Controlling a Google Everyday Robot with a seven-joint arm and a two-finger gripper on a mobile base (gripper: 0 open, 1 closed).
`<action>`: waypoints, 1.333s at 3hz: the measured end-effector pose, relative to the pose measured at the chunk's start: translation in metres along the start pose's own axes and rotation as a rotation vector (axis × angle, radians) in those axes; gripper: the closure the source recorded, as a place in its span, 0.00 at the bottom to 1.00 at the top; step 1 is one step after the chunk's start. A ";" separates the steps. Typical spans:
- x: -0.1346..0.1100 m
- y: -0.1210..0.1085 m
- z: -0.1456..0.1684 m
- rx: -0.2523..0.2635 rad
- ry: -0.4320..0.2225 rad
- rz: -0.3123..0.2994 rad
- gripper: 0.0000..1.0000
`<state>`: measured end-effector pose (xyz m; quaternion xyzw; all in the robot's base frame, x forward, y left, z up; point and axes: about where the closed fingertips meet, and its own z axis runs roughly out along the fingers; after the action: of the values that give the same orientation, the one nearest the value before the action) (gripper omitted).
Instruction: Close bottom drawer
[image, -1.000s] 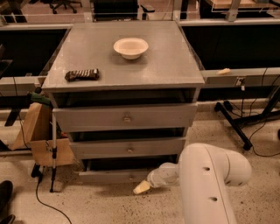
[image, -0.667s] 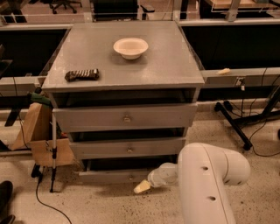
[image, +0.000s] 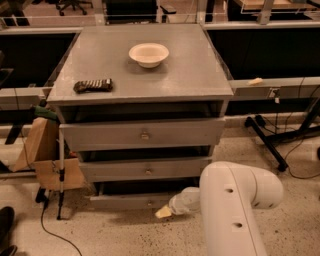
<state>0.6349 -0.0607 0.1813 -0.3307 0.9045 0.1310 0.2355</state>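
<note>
The bottom drawer is the slimmest grey front, low near the floor, with a tiny knob. It sticks out a little from the grey cabinet. My gripper is at the end of the white arm, right in front of the drawer's right end, close to the floor. Its yellowish tip is next to or touching the drawer front; I cannot tell which.
Above are the mid-sized drawer and the tallest drawer, both pulled out slightly. A white bowl and a dark snack bag lie on top. Cardboard and a pole stand at left. A black stand leg is at right.
</note>
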 end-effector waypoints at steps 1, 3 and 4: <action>0.043 -0.034 -0.015 0.108 0.054 0.168 0.50; 0.090 -0.076 -0.033 0.191 0.094 0.349 0.96; 0.064 -0.100 -0.033 0.202 0.063 0.347 1.00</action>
<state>0.6470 -0.1825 0.1688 -0.1484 0.9634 0.0678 0.2129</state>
